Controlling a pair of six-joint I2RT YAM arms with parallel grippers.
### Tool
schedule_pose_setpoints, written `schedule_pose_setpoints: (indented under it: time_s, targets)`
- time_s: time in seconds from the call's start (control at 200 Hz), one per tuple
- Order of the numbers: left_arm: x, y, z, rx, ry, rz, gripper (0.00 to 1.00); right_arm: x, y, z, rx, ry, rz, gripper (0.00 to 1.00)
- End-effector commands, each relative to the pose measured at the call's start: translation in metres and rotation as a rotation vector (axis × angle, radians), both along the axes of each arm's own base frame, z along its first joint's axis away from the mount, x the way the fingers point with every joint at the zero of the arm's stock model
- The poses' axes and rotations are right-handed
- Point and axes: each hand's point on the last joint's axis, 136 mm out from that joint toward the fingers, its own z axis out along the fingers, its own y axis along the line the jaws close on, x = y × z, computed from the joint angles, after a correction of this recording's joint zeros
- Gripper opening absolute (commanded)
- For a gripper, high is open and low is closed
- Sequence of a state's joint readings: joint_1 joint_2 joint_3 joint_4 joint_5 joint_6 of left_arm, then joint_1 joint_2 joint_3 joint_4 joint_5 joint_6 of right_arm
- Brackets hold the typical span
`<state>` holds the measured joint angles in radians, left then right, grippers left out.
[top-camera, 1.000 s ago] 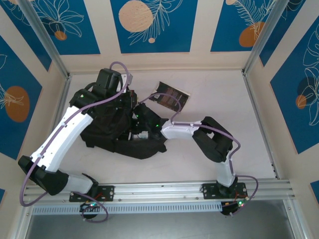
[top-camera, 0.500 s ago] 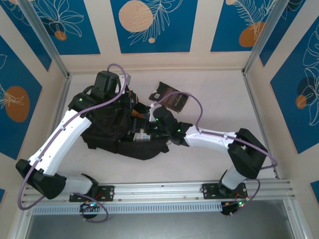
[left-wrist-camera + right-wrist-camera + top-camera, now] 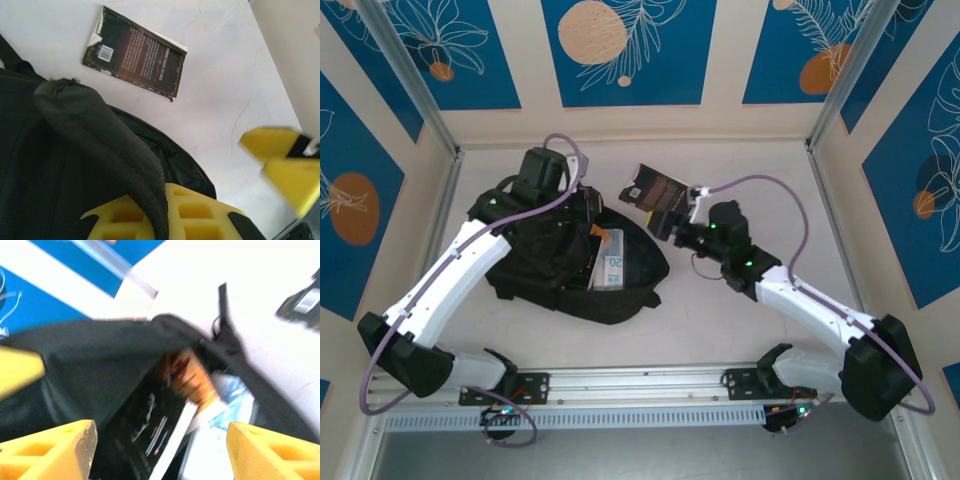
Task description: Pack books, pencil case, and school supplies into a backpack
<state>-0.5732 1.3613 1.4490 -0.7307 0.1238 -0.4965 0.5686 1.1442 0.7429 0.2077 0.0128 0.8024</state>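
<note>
L gripper (image 3: 160, 220) clenched on bag (image 3: 530, 265) strap. R gripper (image 3: 160, 440) released, empty, near black book (image 3: 136, 54) on table (image 3: 225, 75). Orange book (image 3: 189, 374), prob. packet (image 3: 613, 262), inside bag.

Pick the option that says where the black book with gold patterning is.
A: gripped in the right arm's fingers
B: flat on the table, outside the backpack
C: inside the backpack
B: the left wrist view shows the black book lying flat on the white table, outside the backpack, with nothing gripping it.
</note>
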Motion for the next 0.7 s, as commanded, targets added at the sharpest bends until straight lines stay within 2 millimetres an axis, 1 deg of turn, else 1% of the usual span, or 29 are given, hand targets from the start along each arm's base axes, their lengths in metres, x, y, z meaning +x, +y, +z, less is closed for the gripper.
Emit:
schedule_pose_setpoints:
  time_s: [0.0,0.05,0.13,0.205,0.245,0.335,0.36,0.43,0.5,0.58,0.635,0.695]
  targets:
    - [-0.006,-0.039,-0.042,0.022,0.078,-0.084,0.00,0.015,-0.037,-0.027,-0.141,0.073,-0.101,0.66]
    - [-0.012,-0.054,-0.060,0.042,0.113,-0.118,0.00,0.027,-0.052,-0.037,-0.174,0.123,-0.145,0.64]
    - [-0.021,-0.074,-0.083,0.053,0.159,-0.159,0.00,0.045,-0.067,-0.052,-0.210,0.194,-0.164,0.63]
    - [-0.027,-0.084,-0.100,0.052,0.199,-0.184,0.00,0.065,-0.076,-0.065,-0.235,0.248,-0.172,0.63]
    - [-0.029,-0.085,-0.108,0.057,0.221,-0.191,0.00,0.076,-0.078,-0.072,-0.229,0.281,-0.165,0.60]
    - [-0.030,-0.075,-0.121,0.115,0.224,-0.190,0.00,0.099,-0.080,-0.087,-0.247,0.349,-0.134,0.53]
    - [-0.031,-0.071,-0.124,0.137,0.221,-0.187,0.00,0.106,-0.082,-0.093,-0.282,0.362,-0.137,0.52]
    - [-0.032,-0.057,-0.131,0.174,0.222,-0.165,0.01,0.126,-0.097,-0.111,-0.408,0.400,-0.191,0.51]
    - [-0.038,-0.049,-0.138,0.179,0.237,-0.161,0.02,0.147,-0.108,-0.122,-0.449,0.422,-0.229,0.53]
    - [-0.044,-0.042,-0.143,0.197,0.247,-0.165,0.01,0.172,-0.117,-0.133,-0.463,0.440,-0.253,0.57]
    - [-0.047,-0.037,-0.143,0.217,0.248,-0.170,0.00,0.188,-0.118,-0.144,-0.474,0.465,-0.244,0.60]
    - [-0.049,-0.030,-0.140,0.234,0.236,-0.164,0.00,0.204,-0.117,-0.151,-0.499,0.484,-0.229,0.64]
